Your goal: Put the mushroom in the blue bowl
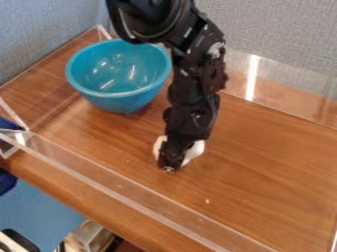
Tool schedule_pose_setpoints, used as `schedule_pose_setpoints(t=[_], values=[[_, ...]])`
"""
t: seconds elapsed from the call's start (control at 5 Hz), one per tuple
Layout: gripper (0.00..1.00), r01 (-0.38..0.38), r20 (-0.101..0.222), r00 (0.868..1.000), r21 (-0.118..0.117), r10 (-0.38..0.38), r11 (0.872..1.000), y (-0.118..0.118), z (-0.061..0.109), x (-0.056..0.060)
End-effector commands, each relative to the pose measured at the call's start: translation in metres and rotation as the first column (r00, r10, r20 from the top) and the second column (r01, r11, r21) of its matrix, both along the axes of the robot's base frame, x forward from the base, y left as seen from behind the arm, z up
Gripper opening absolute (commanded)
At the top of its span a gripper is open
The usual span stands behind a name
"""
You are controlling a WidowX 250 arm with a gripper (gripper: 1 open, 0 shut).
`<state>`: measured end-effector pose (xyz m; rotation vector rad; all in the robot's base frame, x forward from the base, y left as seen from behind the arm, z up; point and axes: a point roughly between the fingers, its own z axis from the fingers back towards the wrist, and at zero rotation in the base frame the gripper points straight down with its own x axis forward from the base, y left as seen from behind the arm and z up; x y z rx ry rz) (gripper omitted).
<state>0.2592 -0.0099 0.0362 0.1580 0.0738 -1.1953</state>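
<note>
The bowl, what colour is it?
The bowl is a shiny turquoise-blue, inside and out. The camera view shows it clearly, at the table's back left.
</note>
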Motion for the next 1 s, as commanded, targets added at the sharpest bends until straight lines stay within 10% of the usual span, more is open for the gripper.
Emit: schedule_pose_setpoints(t=[0.0,0.8], values=[[0.00,-0.018,0.058,0.998,-0.006,0.018,1.000,0.004,0.021,0.009],[0.00,-0.122,0.132,0.984,0.014,0.119,0.992,0.028,0.081,0.026]])
